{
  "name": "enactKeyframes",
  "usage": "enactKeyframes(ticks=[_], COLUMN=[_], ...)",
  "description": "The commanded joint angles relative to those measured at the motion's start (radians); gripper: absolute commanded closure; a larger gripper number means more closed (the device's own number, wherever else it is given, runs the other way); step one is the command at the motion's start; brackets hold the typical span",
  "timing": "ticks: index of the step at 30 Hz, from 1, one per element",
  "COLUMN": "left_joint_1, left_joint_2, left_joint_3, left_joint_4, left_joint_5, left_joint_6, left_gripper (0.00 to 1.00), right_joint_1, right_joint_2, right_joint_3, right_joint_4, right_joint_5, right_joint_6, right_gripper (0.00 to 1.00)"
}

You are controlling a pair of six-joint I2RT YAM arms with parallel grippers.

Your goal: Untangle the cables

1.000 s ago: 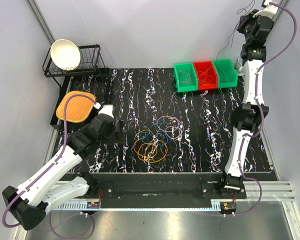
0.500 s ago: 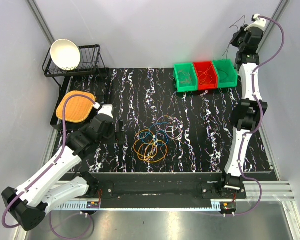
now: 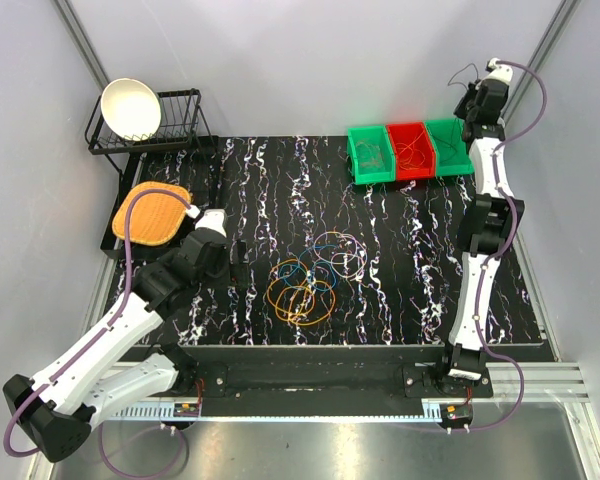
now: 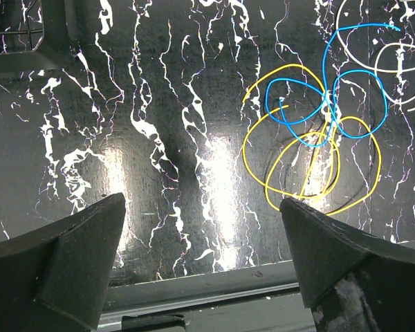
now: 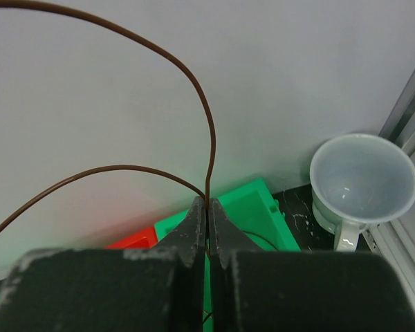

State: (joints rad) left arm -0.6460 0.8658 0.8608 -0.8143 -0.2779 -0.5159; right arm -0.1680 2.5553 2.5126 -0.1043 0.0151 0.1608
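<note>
Your right pincer (image 5: 207, 207) is clamped on a thin brown wire (image 5: 211, 131), upper right. Your left pincer (image 4: 200, 207) gapes near the cables (image 4: 311, 138), which are probably light, springy and snag-prone. Take one loop's outer arc.

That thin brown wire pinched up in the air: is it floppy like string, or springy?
Probably springy: above the right gripper the brown wire stands in smooth arcs rather than drooping. Likely very light, being so thin. It might slip, since it is pinched at one spot only.
</note>
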Motion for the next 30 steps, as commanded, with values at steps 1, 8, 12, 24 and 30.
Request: enactKeyframes(ticks=[1, 8, 12, 24, 30], left_joint_1=[0.005, 0.006, 0.011, 0.019, 0.02], left_joint_2=[-0.008, -0.007, -0.005, -0.008, -0.014], left_joint_3=[-0.006, -0.005, -0.006, -0.003, -0.006], left_joint_4=[0.038, 0.037, 0.038, 0.038, 0.04], left_joint_5=[-0.032, -0.03, -0.027, -0.02, -0.02], left_joint_6=[0.01, 0.01, 0.01, 0.011, 0.011], left_gripper=[0.02, 0.02, 0.02, 0.02, 0.02], right_joint_1=[-0.013, -0.013, -0.013, -0.013, -0.011], right_joint_2=[0.009, 0.052, 0.097, 0.086, 0.037], right_joint_3=[0.018, 0.025, 0.031, -0.064, -0.158], right_joint_4=[0.034, 0.041, 0.032, 0.025, 0.021], right_joint_5=[-0.01, -0.05, -0.092, -0.084, -0.066], right_joint_6=[-0.012, 0.011, 0.011, 0.029, 0.052], right_gripper=[1.0, 1.0, 1.0, 1.0, 1.0])
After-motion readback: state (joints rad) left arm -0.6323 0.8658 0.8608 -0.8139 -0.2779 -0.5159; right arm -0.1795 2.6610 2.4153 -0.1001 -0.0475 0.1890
